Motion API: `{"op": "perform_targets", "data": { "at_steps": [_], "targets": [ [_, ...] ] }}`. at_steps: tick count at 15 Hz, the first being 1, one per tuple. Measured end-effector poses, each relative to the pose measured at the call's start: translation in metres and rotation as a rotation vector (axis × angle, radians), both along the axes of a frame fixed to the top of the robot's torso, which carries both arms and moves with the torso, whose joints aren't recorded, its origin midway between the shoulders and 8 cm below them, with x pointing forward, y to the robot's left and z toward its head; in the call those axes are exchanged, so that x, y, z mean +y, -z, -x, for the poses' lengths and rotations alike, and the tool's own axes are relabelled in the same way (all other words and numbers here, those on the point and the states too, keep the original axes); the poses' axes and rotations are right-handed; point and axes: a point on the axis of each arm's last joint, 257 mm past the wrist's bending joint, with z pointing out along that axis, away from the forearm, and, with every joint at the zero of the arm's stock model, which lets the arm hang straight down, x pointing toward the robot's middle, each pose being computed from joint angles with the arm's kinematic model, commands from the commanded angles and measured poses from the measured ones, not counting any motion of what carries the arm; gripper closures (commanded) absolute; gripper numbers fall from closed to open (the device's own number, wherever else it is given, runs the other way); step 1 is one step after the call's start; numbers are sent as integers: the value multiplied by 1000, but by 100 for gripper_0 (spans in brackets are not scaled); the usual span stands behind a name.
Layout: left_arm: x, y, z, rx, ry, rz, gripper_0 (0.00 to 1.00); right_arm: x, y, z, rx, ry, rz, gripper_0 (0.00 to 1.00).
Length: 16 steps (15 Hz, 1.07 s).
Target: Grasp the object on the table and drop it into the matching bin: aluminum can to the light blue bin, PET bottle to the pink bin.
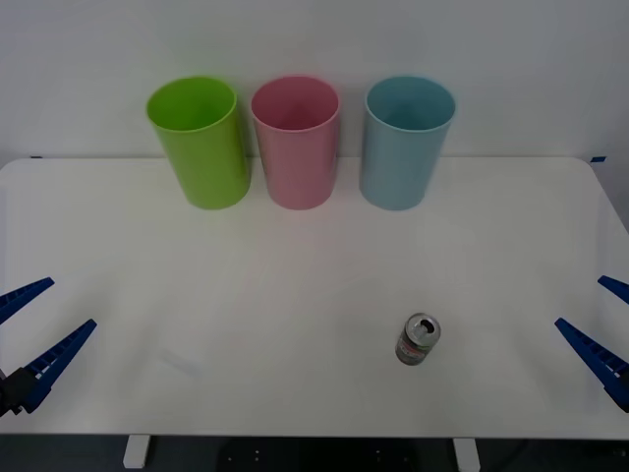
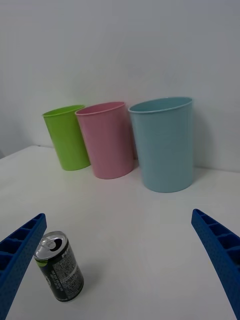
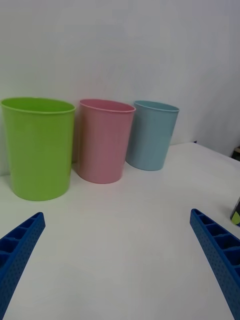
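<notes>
Can (image 1: 418, 340) upright on table (image 1: 295, 256), nearer right fingers (image 1: 601, 339), untouched. Right fingers spread apart, holding nothing. Left fingers (image 1: 34, 329) likewise spread apart, holding nothing, well apart from can. Beyond both finger pairs, in a row: green bin (image 1: 199, 143), pink bin (image 1: 296, 142), light blue bin (image 1: 404, 142).

light: bright, even, diffuse | shadows: faint beside can (image 2: 59, 266) | glare: none | focus: slightly soft
</notes>
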Motion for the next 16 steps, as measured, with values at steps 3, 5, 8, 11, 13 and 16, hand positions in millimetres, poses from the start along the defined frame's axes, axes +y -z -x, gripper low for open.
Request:
{"op": "perform_targets", "data": {
  "at_steps": [3,5,8,11,13,16],
  "targets": [
    [0,0,0,0,0,0,0,-1,5,2,10,8,-10,0],
    [0,0,0,0,0,0,0,-1,13,6,31,20,-30,0],
    [0,0,0,0,0,0,0,0,16,9,42,10,-19,0],
    [0,0,0,0,0,0,0,1,20,15,49,-7,9,0],
    [0,0,0,0,0,0,0,3,25,22,50,-29,38,0],
    [0,0,0,0,0,0,0,6,34,33,46,-60,95,0]
  ]
}}
